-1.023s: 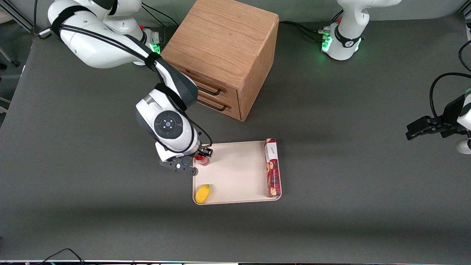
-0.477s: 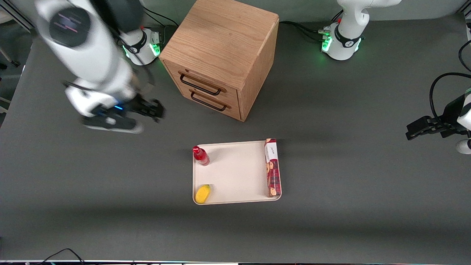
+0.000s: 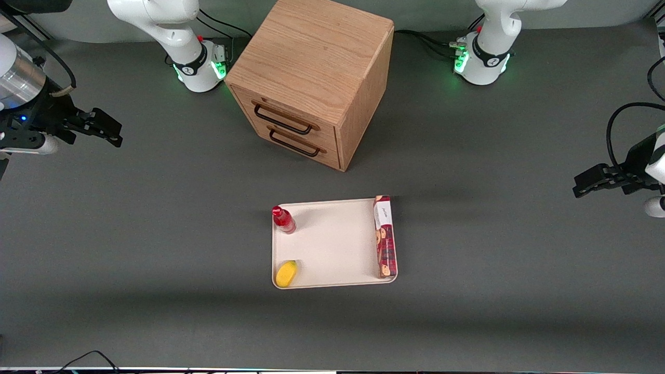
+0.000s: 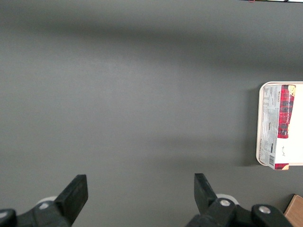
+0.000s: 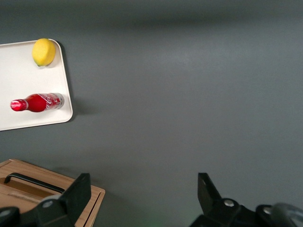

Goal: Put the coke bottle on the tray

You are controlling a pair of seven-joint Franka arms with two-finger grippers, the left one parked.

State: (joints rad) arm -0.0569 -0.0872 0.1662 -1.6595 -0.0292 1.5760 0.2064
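- A cream tray (image 3: 335,244) sits mid-table, nearer the front edge.
- The coke bottle (image 3: 283,219) lies on its side in the tray's corner; placement looks done.
- The gripper (image 3: 106,131) hangs released and empty at the working arm's table edge.

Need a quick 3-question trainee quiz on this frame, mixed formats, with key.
1. True or false: the coke bottle lies on the tray.
2. Which lies nearest the front camera? A) coke bottle B) yellow fruit C) wooden cabinet
3. Fill in: the gripper is open, holds nothing, and hangs toward the ____ arm's end of the table.

Key: 1 true; 2 B; 3 working. The red snack box lies along the tray's edge toward the parked arm.
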